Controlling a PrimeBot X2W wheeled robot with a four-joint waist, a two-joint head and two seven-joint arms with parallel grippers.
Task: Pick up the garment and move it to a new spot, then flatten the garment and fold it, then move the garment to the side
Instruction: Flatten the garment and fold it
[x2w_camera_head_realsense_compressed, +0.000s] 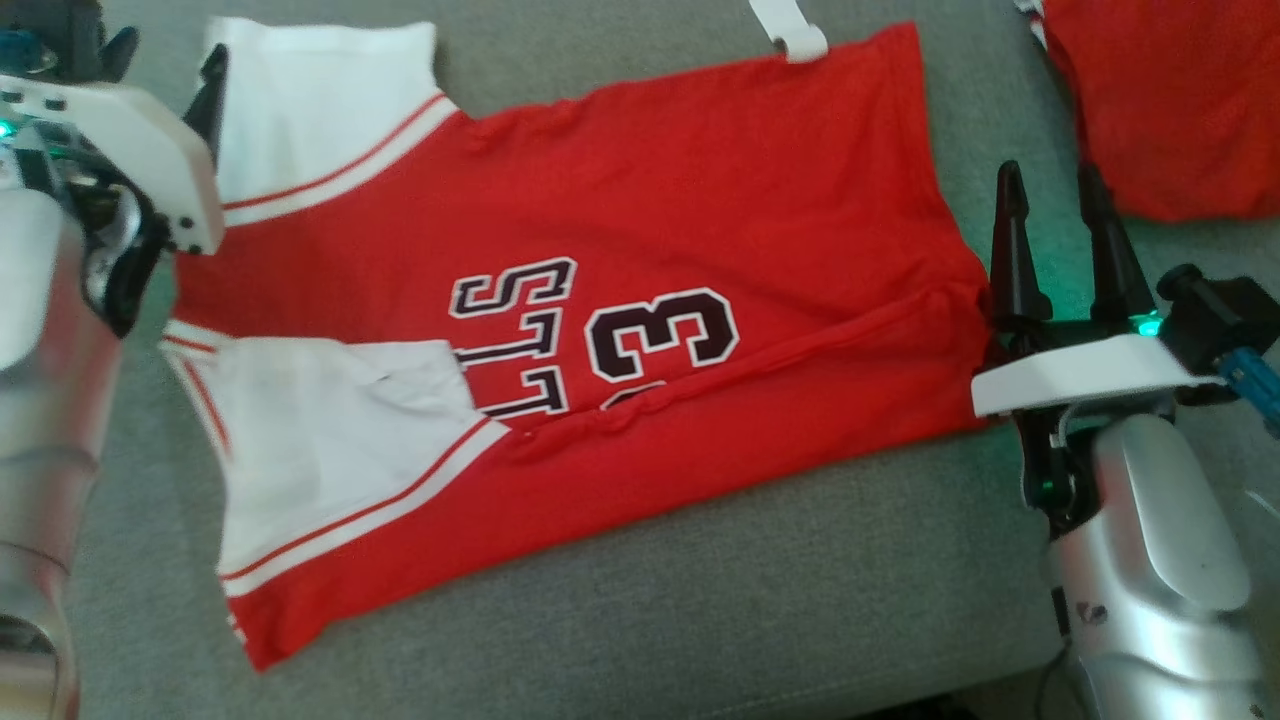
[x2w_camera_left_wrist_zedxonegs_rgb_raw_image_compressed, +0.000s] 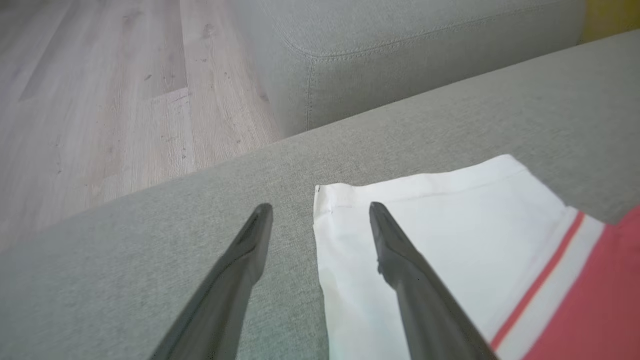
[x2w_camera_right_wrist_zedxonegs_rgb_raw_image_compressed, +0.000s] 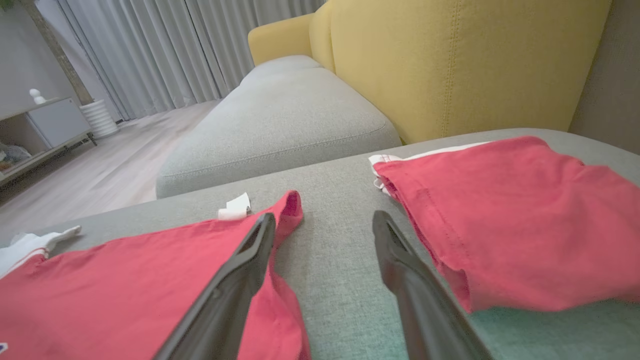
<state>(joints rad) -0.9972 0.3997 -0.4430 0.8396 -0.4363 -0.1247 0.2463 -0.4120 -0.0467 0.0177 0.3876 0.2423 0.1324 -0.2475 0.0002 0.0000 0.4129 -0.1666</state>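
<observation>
1. Grey sofa cushion (x2w_camera_head_realsense_compressed: 700, 620) carries the work, with a yellow backrest (x2w_camera_right_wrist_zedxonegs_rgb_raw_image_compressed: 450, 65) behind it and wood floor (x2w_camera_left_wrist_zedxonegs_rgb_raw_image_compressed: 100, 100) past its edge.
2. Spread sideways across the middle of the cushion lies the garment (x2w_camera_head_realsense_compressed: 640, 200), a red jersey. Its sleeves point toward the left gripper (x2w_camera_left_wrist_zedxonegs_rgb_raw_image_compressed: 320, 209) and its hem toward the right gripper (x2w_camera_head_realsense_compressed: 1050, 175). A second red garment (x2w_camera_head_realsense_compressed: 1170, 110) lies apart at the far right.
3. Both sets of jaws stand well apart and grip nothing. The left pair straddles the corner of the far white sleeve (x2w_camera_left_wrist_zedxonegs_rgb_raw_image_compressed: 450, 240); the right pair straddles the hem edge.
4. The far side seems the next fold. I would pinch sleeve and hem together, lift low, and carry both across evenly so the cloth stays taut.
5. The sleeves are white with red stripes, and the dark lettering and a "3" are white-edged. The near long edge looks turned in over the print, leaving a ridge.
</observation>
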